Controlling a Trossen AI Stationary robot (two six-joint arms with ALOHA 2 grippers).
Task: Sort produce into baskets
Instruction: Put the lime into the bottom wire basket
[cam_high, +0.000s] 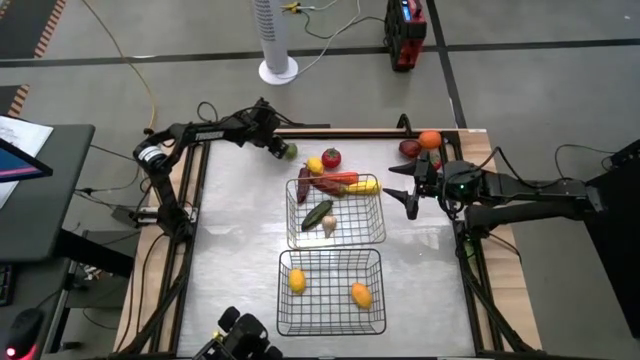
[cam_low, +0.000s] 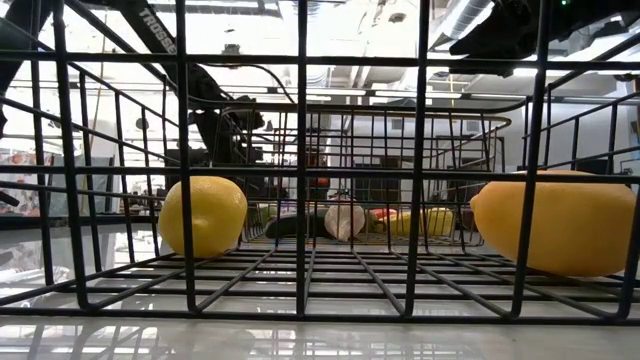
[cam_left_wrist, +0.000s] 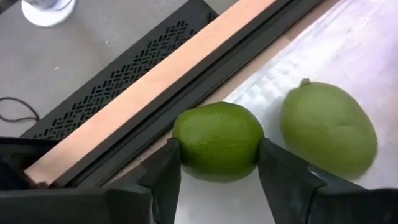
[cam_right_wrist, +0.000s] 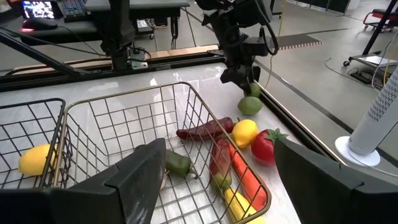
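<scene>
At the table's far edge my left gripper (cam_high: 283, 150) is shut on a green lime (cam_left_wrist: 217, 140); a second lime (cam_left_wrist: 328, 127) lies on the table right beside it. My right gripper (cam_high: 410, 195) hovers open to the right of the far basket (cam_high: 372, 232), holding nothing. That basket holds red peppers (cam_high: 335, 181), corn (cam_high: 364, 186), a cucumber (cam_high: 317, 214) and garlic (cam_high: 329, 226). The near basket (cam_high: 330, 322) holds two yellow fruits (cam_high: 297, 281) (cam_high: 361, 294). A lemon (cam_high: 315, 165) and a tomato (cam_high: 331, 157) lie loose behind the far basket. My left gripper pinches the lime between its two fingers, one on each opposite side (cam_left_wrist: 183, 146) at the fruit's widest part. The fingers slant down at it from the table's left. The lime's underside rests on the table, close to the wooden far edge.
A dark red apple (cam_high: 408, 148) and an orange (cam_high: 430, 140) lie at the far right corner. The table's raised wooden rim (cam_left_wrist: 155, 87) runs just behind the limes. Bare tabletop lies left of both baskets.
</scene>
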